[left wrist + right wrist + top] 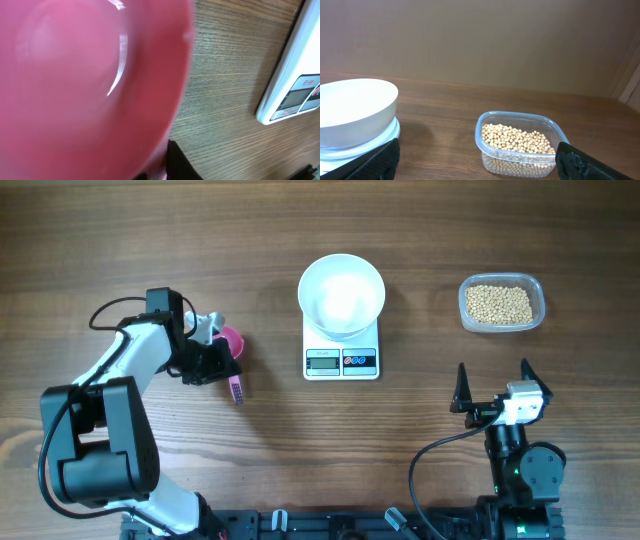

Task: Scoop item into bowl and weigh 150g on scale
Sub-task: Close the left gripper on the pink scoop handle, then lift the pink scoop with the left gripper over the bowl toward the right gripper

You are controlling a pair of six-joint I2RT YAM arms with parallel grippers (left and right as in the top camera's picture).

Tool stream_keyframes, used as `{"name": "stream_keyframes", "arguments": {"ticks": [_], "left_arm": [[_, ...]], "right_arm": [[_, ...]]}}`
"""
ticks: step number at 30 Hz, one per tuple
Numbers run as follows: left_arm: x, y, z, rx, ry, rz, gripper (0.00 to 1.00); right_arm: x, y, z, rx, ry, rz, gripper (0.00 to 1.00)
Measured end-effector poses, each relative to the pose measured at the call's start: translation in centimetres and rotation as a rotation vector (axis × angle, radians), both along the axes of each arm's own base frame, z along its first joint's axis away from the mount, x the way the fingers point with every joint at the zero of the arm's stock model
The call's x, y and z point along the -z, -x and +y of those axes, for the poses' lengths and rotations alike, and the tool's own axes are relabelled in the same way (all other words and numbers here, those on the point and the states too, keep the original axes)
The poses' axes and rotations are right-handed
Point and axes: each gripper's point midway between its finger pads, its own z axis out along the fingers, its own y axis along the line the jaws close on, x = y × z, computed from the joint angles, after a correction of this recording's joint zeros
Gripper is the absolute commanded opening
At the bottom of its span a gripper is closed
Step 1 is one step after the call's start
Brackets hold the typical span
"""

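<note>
1. Beans (499,304): they lie in the clear tub (541,292) at the far right of the tabletop (150,240), well apart from the scale (342,362). They are many small, hard, round grains. I judge that each one is light, rolls easily and will bounce away if you pour fast.
2. You cannot pinch such grains. I think you must carry them with the pink scoop (231,340), held by its handle, and keep it level on the way.
3. The tub looks thin and light, so it may slide when the scoop pushes into the heap. Enter softly through the open top.
4. The left fingers (213,365) are at the scoop, to the left of the scale. In the left wrist view the scoop fills about the left half of the picture, with one dark finger below it. Whether they pinch the scoop or only stand around it, I cannot tell.
5. The right fingers (461,390) are spread wide and hold nothing. They stand in front of the tub, near it but not touching.
6. The bowl (341,295) stands on the scale and looks empty from above. So the beans are far from the left fingers, with the scale and the bowl between them.
</note>
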Motion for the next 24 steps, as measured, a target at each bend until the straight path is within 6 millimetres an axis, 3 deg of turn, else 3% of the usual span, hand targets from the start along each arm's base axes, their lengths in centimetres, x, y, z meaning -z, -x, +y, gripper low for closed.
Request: {"name": "stream_keyframes", "arguments": {"ticks": [7,13,15,18,19,24], "left_arm": [[-0.4,-0.1,-0.8,0.004,0.052,-0.007,0.04],[-1.7,0.6,-2.4,0.006,0.166,0.016,0.04],[-2.9,0.4,-3.1,0.003,0.218,0.008,0.04],[-6.3,-1.3,-4.0,-0.024,0.297,-0.064,0.04],[-8.9,-2.4,-4.5,-0.049,0.343,-0.118,0.04],[-13.7,-3.7,-5.4,-0.142,0.457,-0.178,0.04]], "right_arm": [[0.0,0.0,0.0,0.0,0.0,0.0,1.0],[0.0,0.0,0.0,0.0,0.0,0.0,0.99],[0.0,0.0,0.0,0.0,0.0,0.0,1.0],[0.0,0.0,0.0,0.0,0.0,0.0,1.0],[0.0,0.0,0.0,0.0,0.0,0.0,1.0],[0.0,0.0,0.0,0.0,0.0,0.0,1.0]]}}
